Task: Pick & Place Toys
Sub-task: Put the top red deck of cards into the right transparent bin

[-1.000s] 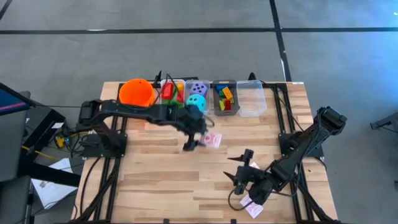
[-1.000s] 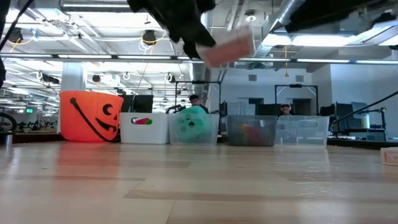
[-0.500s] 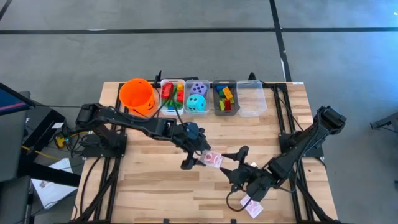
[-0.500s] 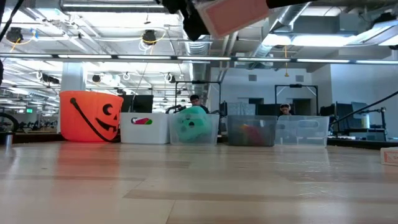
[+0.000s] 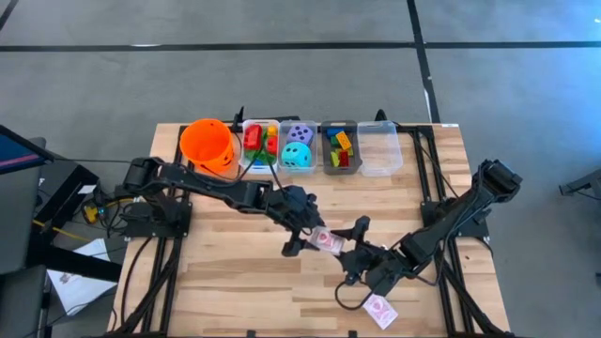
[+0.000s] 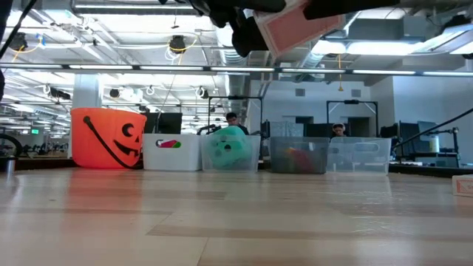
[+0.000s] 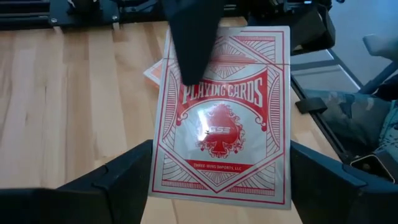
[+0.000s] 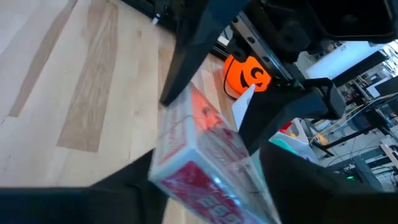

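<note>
My left arm reaches out from its base to mid-table, and my left gripper (image 5: 306,237) is clamped on the pack of playing cards (image 5: 325,241), holding it in the air. My right arm stretches in from the other side, with my right gripper (image 5: 354,249) open around the same pack.

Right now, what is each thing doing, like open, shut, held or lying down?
card box, held in the air by the left gripper
left gripper, shut on the card box
right gripper, right beside the card box
second card box, lying flat on the table
bucket, upright
end bin, looks empty
</note>
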Robot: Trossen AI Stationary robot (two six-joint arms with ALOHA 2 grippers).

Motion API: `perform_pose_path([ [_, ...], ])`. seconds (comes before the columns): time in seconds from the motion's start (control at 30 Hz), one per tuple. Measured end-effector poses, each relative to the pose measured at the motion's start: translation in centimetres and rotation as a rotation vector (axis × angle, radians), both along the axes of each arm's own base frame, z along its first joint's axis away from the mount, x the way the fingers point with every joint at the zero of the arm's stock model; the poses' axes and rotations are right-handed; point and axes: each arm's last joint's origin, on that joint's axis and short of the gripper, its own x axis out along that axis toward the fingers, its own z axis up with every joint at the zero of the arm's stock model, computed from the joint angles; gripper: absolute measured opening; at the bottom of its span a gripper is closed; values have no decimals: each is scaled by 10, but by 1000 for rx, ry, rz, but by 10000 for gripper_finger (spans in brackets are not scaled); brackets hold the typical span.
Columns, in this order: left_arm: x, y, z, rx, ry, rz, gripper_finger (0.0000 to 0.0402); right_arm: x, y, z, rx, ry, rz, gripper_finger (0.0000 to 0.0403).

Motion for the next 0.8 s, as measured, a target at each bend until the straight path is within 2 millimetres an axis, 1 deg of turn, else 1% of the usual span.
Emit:
perform_pose_path([
  [0.07,-1,1,2,-8,-3,3,306,0,0,0,-6,2,1,190],
  [0.2,-1,4,3,-46,3,2,308,-1,1,-2,-41,28,16,97],
  [0.23,-1,4,4,-32,-7,-1,307,-2,2,-1,-7,11,9,73],
  [0.27,-1,6,5,-18,-8,17,306,-2,2,-1,1,4,1,61],
  [0.37,-1,10,3,8,0,33,306,-2,1,0,49,-30,-39,62],
  [0.43,-4,15,6,57,3,53,307,-3,-1,-1,59,-44,-75,62],
  [0.5,-9,20,11,137,2,91,308,-5,-3,-2,56,-72,-129,62],
  [0.6,-18,31,15,282,45,177,308,-10,-8,-6,60,-109,-219,62],
  [0.7,-30,43,24,430,82,315,309,-15,-18,-10,67,-166,-335,62],
  [0.8,-41,53,33,525,105,447,309,-22,-37,-16,72,-211,-462,62],
])
